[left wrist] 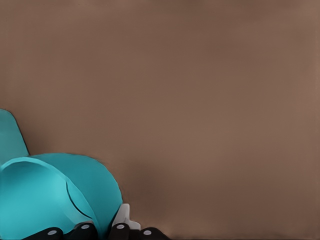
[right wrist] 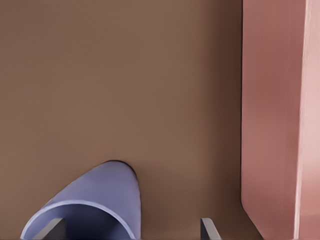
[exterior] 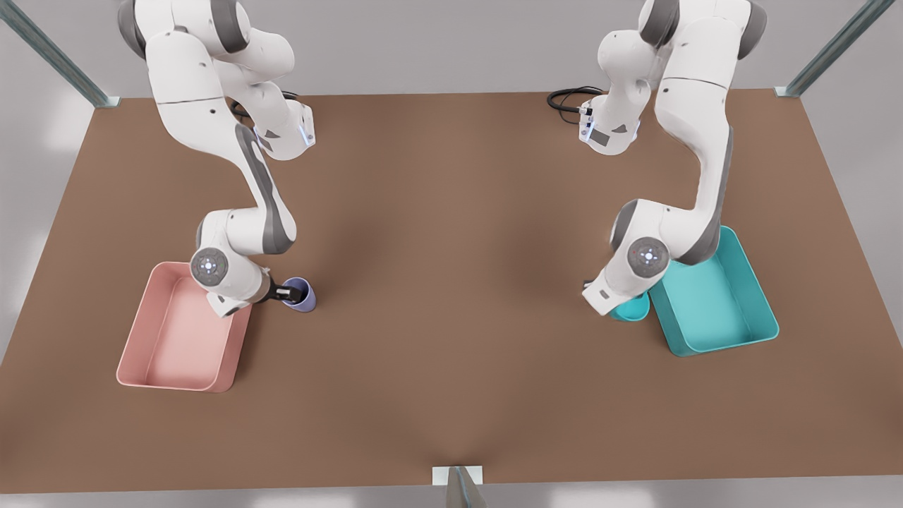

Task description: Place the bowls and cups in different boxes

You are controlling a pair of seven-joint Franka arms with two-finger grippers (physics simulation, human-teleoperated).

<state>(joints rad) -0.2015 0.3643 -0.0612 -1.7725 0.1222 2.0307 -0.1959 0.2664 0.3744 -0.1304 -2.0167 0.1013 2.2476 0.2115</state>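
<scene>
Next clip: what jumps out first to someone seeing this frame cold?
Two white arms bend low over a brown table, each at its own tray. On the front view's left, the right gripper straddles the purple cup's rim beside the pink tray. On the front view's right, the left gripper is at the teal bowl, beside the teal tray.

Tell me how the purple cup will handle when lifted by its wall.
The purple cup looks rigid and light, probably easy to lift. Smooth, tapered wall: it may slip or tilt between the right gripper's fingers straddling it.
</scene>
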